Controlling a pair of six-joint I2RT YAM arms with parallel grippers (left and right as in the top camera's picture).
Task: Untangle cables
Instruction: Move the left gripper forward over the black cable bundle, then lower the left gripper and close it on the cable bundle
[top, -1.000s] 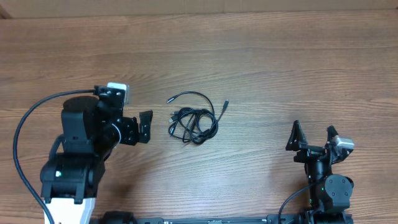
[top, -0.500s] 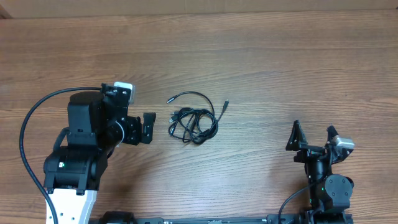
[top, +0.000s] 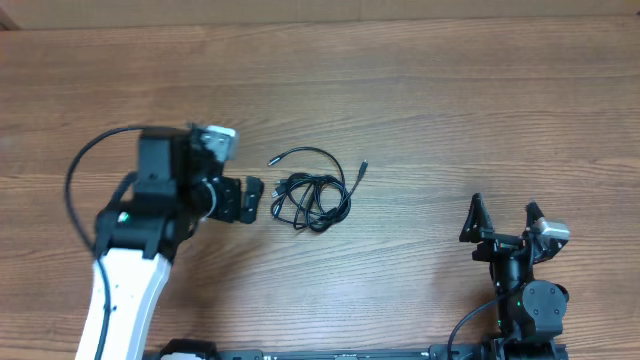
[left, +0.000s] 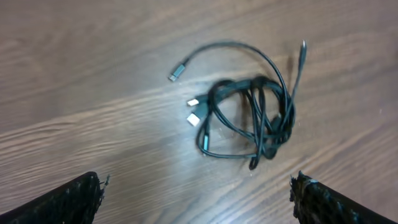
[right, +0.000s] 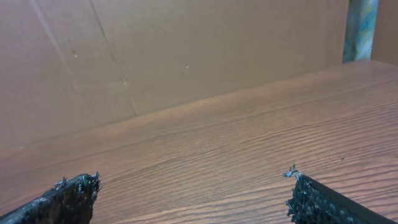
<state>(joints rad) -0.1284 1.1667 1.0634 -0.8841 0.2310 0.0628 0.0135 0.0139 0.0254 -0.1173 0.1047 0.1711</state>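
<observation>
A wooden table (top: 420, 90) with brown, streaky grain running from side to side fills the overhead view. Along its far edge stands a plain tan board (right: 186, 43), marked with a few faint creases in the right wrist view. A blurred blue-green strip (right: 362, 28) rises at the board's right end.

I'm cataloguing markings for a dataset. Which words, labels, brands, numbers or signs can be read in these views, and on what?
None can be read.
Cables, table, wall: no print.
Left arm, right arm: any marks are too small to tell.
</observation>
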